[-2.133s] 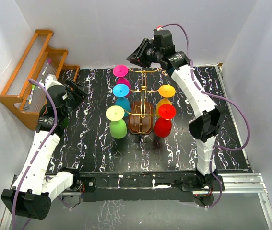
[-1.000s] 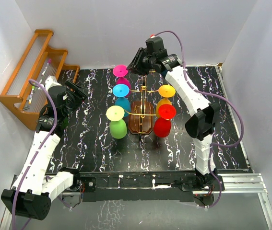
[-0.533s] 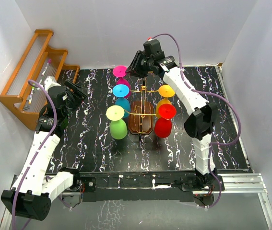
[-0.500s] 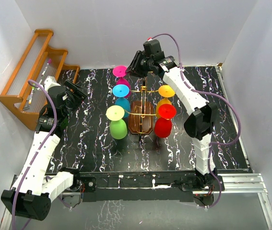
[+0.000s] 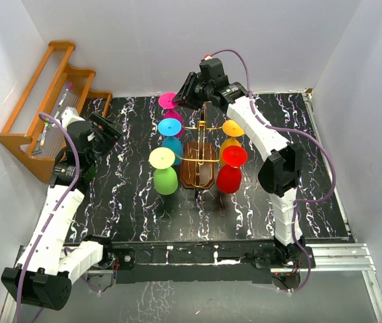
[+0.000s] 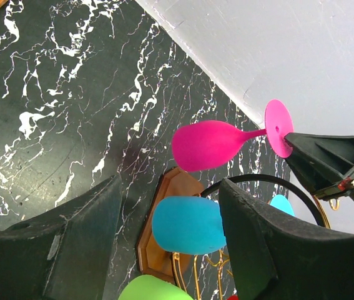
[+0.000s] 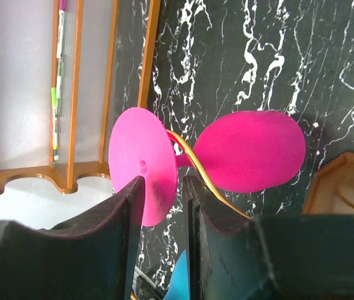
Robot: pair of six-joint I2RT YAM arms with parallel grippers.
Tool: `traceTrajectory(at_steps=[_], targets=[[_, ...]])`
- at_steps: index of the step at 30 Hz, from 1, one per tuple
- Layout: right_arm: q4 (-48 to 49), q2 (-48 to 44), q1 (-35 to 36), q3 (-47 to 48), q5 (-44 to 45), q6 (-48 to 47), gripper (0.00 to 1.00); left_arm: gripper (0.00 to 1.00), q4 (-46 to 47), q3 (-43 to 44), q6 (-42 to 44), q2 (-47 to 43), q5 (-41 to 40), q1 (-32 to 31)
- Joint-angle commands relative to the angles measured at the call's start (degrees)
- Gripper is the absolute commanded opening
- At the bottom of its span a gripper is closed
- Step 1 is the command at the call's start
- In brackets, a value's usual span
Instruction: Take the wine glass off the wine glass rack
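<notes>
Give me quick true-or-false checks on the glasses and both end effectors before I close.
1. The right end effector straddles the foot of the pink glass. True.
2. The left end effector holds a glass. False: it is open and empty, off to the left of the wine glass rack.
3. The pink glass hangs on the wine glass rack. True.
4. The red one is already off the rack. False: the red glass hangs on it.

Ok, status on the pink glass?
Left fingers open, away from rack. Right fingers open astride pink glass foot. Glass hangs on rack's gold arm. Blue glass close beside.
</notes>
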Motion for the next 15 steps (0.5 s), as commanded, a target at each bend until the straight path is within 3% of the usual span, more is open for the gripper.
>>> traceTrajectory(at_steps=[1,15], targets=[[6.1,-2.4,0.3,-1.7,-1.2,0.5,0.34,0.61,-0.5,-0.3,-0.1,-1.7,-0.6,-0.1],[3.6,-3.4,0.7,-0.1,3.7,-0.4,0.33,0.61,-0.3,-0.8,-0.3,-1.8,-0.7,-0.1]])
